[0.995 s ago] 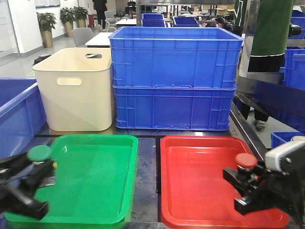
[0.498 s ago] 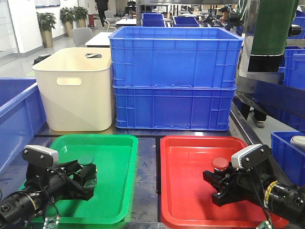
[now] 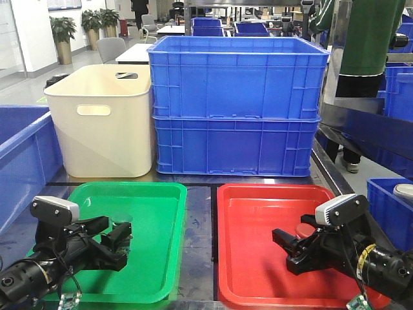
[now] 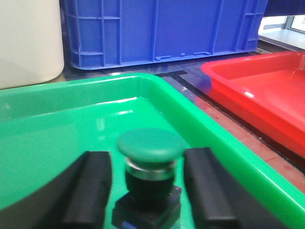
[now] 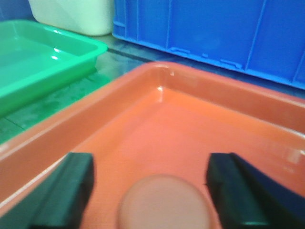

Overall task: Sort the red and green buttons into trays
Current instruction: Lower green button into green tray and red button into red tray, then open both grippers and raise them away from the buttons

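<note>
From the front view, my left end effector (image 3: pixel 119 234) sits low inside the green tray (image 3: pixel 158 197), fingers spread apart, with the green button (image 3: pixel 120 221) between them, hard to pick out against the tray floor. My right end effector (image 3: pixel 290 242) is low in the red tray (image 3: pixel 258 194), fingers likewise apart, the red button (image 3: pixel 303 230) between them. Behind both trays stand a cream bin (image 3: pixel 103 123) and two stacked blue crates (image 3: pixel 235 106), close to the far rims. Another blue crate (image 3: pixel 22 152) flanks the green tray on the left, and a strip of bare table (image 3: pixel 199 219) runs between the trays.

My left wrist view shows what the front view blurs: the green button (image 4: pixel 150 167) stands upright on its dark base on the tray floor, between my two black fingers (image 4: pixel 90 186), with a gap on each side, neither touching it. The green tray's right rim (image 4: pixel 214 152) runs just beside my right-hand finger; the floor ahead is open up to the far rim. The red tray (image 4: pixel 257 81) lies beyond the strip.

My right wrist view shows the red button (image 5: pixel 164 202) as a blurred cap at the bottom edge, between my dark fingers (image 5: pixel 71 191), which stand wide of it. The red tray's floor ahead is open up to its far rim (image 5: pixel 209 81), with the blue crate (image 5: pixel 214 28) behind.
</note>
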Available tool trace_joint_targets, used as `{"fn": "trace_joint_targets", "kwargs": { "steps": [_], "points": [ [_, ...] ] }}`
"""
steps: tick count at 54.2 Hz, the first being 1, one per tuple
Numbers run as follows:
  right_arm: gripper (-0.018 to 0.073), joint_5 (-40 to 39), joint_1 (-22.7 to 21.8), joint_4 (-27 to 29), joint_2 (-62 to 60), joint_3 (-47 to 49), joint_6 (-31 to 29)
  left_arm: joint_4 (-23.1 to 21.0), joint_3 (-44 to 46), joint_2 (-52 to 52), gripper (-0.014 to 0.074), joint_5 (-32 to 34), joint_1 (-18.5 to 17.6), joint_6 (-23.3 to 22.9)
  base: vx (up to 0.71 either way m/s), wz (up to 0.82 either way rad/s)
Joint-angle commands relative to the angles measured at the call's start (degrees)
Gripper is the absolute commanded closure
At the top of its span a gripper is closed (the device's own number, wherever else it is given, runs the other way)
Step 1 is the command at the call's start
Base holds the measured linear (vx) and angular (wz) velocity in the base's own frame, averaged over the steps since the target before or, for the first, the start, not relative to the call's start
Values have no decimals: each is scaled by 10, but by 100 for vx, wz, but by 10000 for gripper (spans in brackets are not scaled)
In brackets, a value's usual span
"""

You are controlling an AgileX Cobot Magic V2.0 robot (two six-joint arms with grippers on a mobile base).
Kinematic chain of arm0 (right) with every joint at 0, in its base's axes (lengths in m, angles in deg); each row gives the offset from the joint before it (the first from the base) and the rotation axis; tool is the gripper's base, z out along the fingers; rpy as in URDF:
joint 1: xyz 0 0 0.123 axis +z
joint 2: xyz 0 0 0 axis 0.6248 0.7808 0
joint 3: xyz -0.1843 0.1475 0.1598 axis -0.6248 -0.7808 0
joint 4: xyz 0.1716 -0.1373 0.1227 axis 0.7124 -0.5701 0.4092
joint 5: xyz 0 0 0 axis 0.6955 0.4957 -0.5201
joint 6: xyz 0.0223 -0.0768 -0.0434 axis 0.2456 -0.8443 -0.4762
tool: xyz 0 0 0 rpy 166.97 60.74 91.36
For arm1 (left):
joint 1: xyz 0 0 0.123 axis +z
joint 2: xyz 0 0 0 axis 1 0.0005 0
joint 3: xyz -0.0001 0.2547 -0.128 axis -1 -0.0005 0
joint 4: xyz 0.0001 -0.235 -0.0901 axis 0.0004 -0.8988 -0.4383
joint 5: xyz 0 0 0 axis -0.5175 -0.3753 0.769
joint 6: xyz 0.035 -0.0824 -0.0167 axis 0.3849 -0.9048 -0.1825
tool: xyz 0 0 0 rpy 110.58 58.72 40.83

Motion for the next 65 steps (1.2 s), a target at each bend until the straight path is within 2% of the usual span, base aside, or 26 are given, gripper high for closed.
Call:
{"fn": "trace_joint_targets", "kwargs": {
  "steps": [1,8,14,18,22,25,29,33,34,38,43,54,65],
  "points": [
    [-74,-56,-1,18,-33,19,-5,-16,20,-39,43,42,-2,-3,0,0],
    [-62,-48,-1,17,-71,19,-2,-16,20,-81,36,8,-2,-3,0,0],
    [-43,-18,-1,16,-122,19,18,-6,19,-143,38,-66,-2,-5,0,0],
    [-15,19,-1,16,-164,19,55,26,15,-188,55,-127,-2,-31,0,0],
    [32,64,-1,8,-204,19,94,62,3,-238,127,-172,-3,-81,0,0],
    [119,102,-1,-23,-236,16,128,97,-17,-272,220,-195,-3,-120,0,0],
    [294,159,-1,-80,-279,2,202,144,-52,-321,412,-200,-3,-178,0,0],
    [523,187,-1,-148,-326,-31,275,184,-92,-368,599,-199,-3,-221,0,0],
    [578,188,-1,-160,-338,-38,291,190,-103,-381,605,-199,-3,-230,0,0],
    [573,185,-1,-221,-386,-83,344,217,-147,-428,605,-199,-3,-264,0,0],
    [573,184,-1,-255,-429,-126,385,233,-191,-489,603,-199,-3,-291,0,0],
    [570,184,-1,-272,-474,-173,386,243,-259,-589,602,-199,-3,-288,0,0],
    [570,184,-1,-276,-476,-184,386,243,-270,-604,602,-201,-3,-288,0,0]
  ]
}}
